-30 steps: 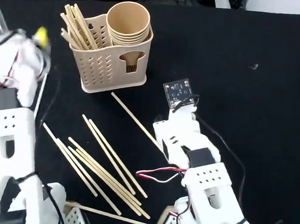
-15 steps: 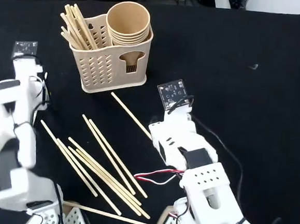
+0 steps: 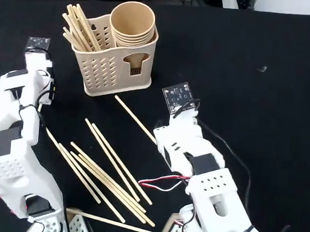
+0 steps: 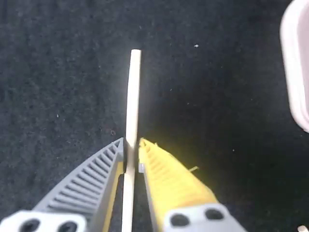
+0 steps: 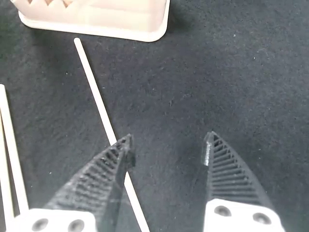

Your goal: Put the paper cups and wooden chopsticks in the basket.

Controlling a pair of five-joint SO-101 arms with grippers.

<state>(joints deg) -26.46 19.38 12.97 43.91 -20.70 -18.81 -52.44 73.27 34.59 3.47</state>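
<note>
The left claw is clamped near the tip of a thin pale wooden chopstick on the black bench. Light, stiff, slick: a mid-length grip would likely pivot less. The right claw gapes over another stick near the beige perforated plastic basket.

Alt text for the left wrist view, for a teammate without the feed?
The left end effector, one finger grey, one yellow, is shut on a wooden chopstick, with the black table behind it.
</note>
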